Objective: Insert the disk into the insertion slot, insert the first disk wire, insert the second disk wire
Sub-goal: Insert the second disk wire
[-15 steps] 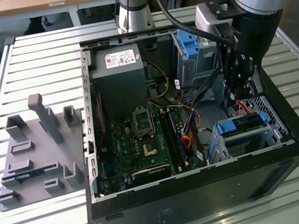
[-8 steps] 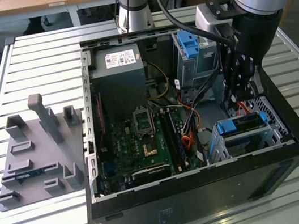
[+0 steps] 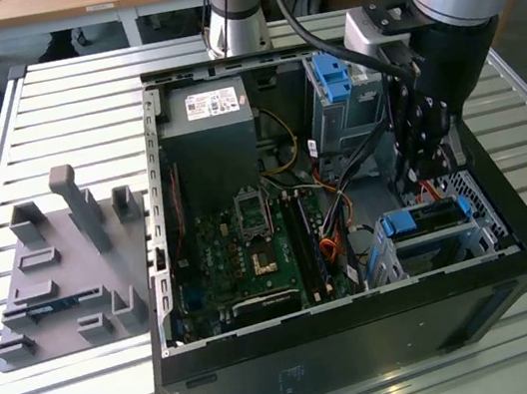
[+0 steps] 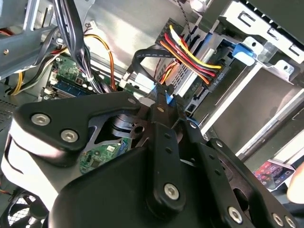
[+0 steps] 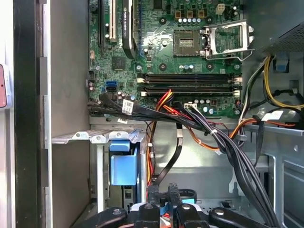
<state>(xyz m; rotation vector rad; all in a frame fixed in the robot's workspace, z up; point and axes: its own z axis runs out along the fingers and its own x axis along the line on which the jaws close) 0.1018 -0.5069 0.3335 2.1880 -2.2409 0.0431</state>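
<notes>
The disk (image 3: 427,219), framed in its blue carrier, sits inside the insertion slot (image 3: 483,221), the low grey cage in the open computer case's near corner on the exterior view's right. A wire of red, yellow and black strands ends in a black plug (image 4: 216,76) seated at the disk's edge. My gripper (image 3: 423,176) hangs just above the disk. Its fingers (image 4: 161,137) are part open around the blue plug (image 4: 165,98) of a flat black disk wire (image 4: 142,54), which is against the disk's edge beside the black plug. The gripper (image 5: 164,207) and that blue plug also appear in the first wrist view.
A taller grey cage with a blue latch (image 3: 332,75) stands behind the gripper. The motherboard (image 3: 252,249) and power supply (image 3: 206,126) fill the case's middle and back. Thick black cable bundles (image 5: 228,147) cross beside the gripper. A grey fixture plate (image 3: 65,281) lies on the exterior view's left.
</notes>
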